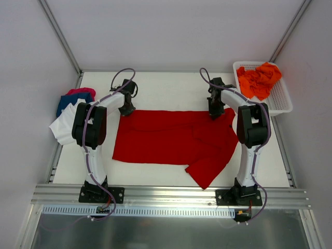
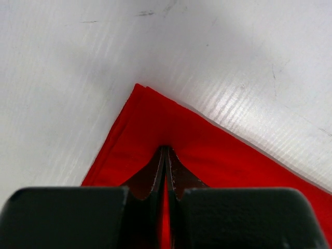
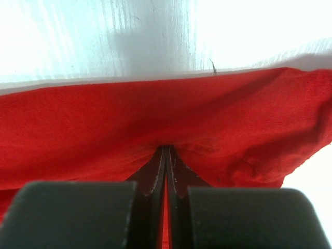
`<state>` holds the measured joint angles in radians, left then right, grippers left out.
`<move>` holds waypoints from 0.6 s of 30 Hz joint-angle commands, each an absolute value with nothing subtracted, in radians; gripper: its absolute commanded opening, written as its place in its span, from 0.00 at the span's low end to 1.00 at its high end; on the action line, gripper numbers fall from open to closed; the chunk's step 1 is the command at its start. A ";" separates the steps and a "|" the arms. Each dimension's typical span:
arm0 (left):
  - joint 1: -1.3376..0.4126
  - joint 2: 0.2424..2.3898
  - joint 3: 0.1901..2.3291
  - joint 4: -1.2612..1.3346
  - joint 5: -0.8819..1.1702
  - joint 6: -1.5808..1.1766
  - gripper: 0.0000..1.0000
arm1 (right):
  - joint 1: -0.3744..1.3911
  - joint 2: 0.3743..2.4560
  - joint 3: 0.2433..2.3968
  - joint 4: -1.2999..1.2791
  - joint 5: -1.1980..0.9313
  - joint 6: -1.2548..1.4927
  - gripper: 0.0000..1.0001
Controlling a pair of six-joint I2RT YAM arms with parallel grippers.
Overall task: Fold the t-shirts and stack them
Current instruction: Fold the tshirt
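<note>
White bench (image 1: 171, 85) bears a deep red cloth t-shirt (image 1: 166, 140), judged light and limp; left hand (image 2: 165, 151) and right hand (image 3: 166, 151) clench its far edge.

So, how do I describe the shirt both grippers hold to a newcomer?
In the middle of the white table lies the red t-shirt. It alone is spread flat; the orange shirts are crumpled in the basket, a mixed pile sits at the left edge.

white tee (image 1: 61, 130) partly behind left arm (image 1: 89, 124), red tee (image 1: 166, 140) cut off in both wrist views
</note>
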<state>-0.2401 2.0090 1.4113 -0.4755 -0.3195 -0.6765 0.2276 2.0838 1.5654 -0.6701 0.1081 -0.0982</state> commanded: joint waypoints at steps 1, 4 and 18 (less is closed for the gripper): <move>-0.197 2.011 1.407 -0.531 -0.350 -0.706 0.00 | 0.219 2.075 1.583 -0.718 0.135 -0.114 0.01; -0.172 2.010 1.402 -0.538 -0.327 -0.715 0.00 | 0.218 2.080 1.588 -0.719 0.133 -0.115 0.00; -0.155 1.801 1.342 -0.540 -0.377 -0.735 0.00 | 0.212 1.914 1.505 -0.628 0.094 -0.100 0.18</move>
<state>-0.1509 1.9606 1.3655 -0.4900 -0.3000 -0.7181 0.2256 2.0670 1.5463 -0.6540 0.0959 -0.0937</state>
